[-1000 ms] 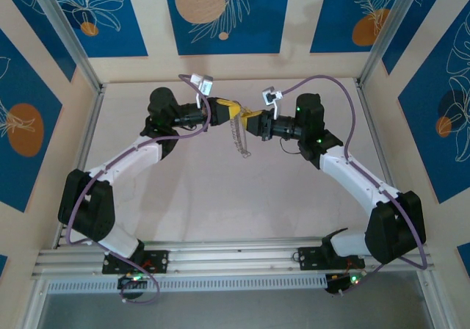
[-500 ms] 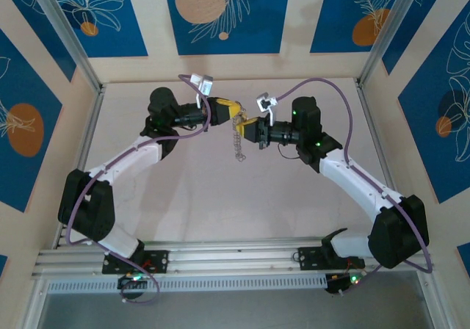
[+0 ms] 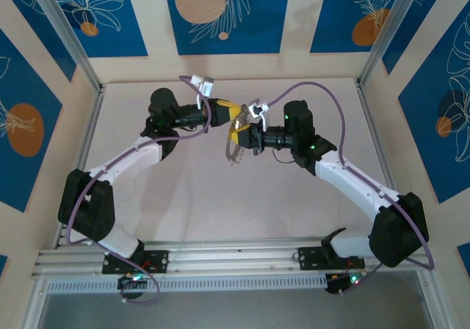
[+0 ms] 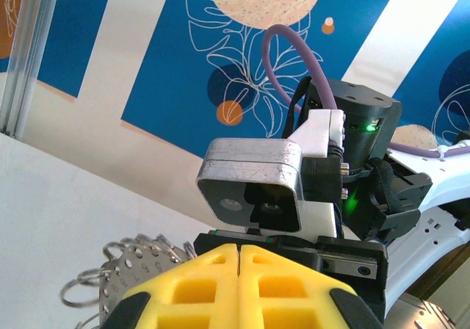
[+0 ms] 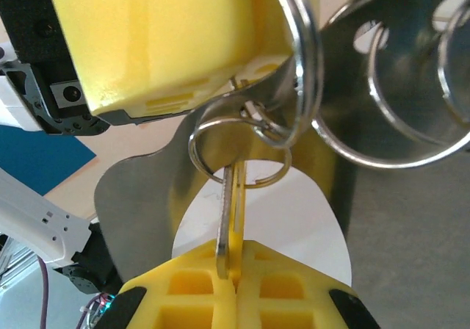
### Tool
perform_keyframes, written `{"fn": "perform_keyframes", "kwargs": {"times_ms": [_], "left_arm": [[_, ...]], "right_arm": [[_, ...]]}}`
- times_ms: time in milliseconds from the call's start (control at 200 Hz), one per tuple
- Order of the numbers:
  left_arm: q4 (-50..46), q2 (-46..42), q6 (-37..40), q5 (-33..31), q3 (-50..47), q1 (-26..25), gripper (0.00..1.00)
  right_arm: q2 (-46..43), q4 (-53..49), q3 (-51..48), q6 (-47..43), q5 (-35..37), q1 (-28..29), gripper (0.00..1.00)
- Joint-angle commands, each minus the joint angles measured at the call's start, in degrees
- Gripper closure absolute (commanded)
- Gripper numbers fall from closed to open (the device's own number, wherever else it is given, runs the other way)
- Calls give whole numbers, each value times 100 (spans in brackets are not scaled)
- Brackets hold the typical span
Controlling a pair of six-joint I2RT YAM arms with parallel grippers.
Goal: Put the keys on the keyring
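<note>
The right claw (image 5: 236,254) is seen clenched on a thin flat key (image 5: 226,204), which is gripped edge-on between its yellow pads (image 5: 294,285). The key's upper end is threaded through a small split ring (image 5: 197,134). That ring is looped into the larger hoop of the keyring (image 5: 302,57), which is held up against the left claw (image 3: 230,111). The left claw is shown with its yellow fingers (image 4: 198,277) pressed together along a closed seam. A tab of the keyring's metal is seen emerging from under them in the right wrist view, so the claw is taken as clamped on the keyring. A perforated plate (image 4: 136,270) with small silvery rings is seen just beside those fingers.

From above, the two claws are met tip to tip over the far middle of the counter (image 3: 183,197). The keyring is hung between them, clear of the surface. The counter is a plain pale beige sheet, edged by an aluminium rail (image 3: 235,255) where the arm bases are bolted. The cell is framed by slanted metal posts (image 3: 70,31). It is walled with cream panels carrying blue rectangles (image 3: 220,13) printed with white leaf outlines and orange discs. A purple cable (image 3: 323,87) is looped above the right arm.
</note>
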Motion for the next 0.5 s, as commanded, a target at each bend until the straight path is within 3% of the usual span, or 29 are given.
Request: {"fn": "perform_keyframes", "kwargs": {"times_ms": [0,105,195,495], "left_arm": [[428,-205,9,-159,-51,-45,100],[611,-219,-93,-219,-117,-48,100],[870,-219,-241,-304,-202,-44,100],[1833,-77,-883,-522,-368,-54,100]], "right_arm": [[-13,-183,-72,-108,-81,59,99],[-218,-186,-184,18,-123,-119,79],[-529,-180,-372,147,-266,-350,69],[-1528,181,-727,669,-324,-972,64]]}}
